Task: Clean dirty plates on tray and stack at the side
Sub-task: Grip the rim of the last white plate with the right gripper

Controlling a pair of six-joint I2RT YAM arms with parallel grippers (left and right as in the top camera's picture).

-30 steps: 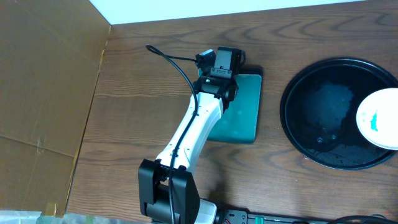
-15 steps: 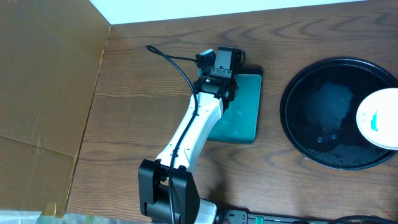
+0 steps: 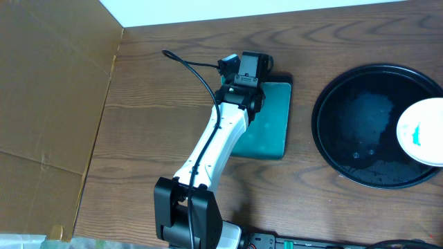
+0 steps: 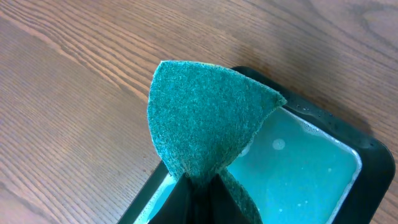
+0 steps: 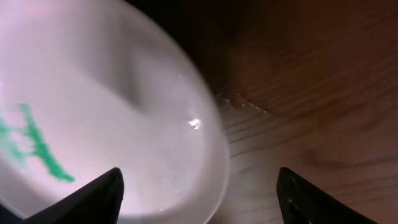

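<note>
My left gripper [image 4: 196,194] has its jaws pressed together on the lower end of a green scrubbing pad [image 4: 202,118], and the pad stands up from them like a folded fan. Under the pad is the corner of the small rectangular tray [image 4: 368,180], which is black and contains a pale teal liquid [image 4: 292,171] with some bubbles. From the overhead view, this gripper [image 3: 252,66] is at the far end of that small tray [image 3: 274,126], on the wooden table [image 3: 152,124]. My right gripper [image 5: 199,179] has its jaws spread wide and grips nothing. One white plate [image 5: 106,93] with a green smear [image 5: 38,149] is below them, its rim between my two fingers [image 5: 102,196]. From above, the plate [image 3: 423,133] lies on the right part of the round black tray [image 3: 353,117], cut off by the edge of the picture.
</note>
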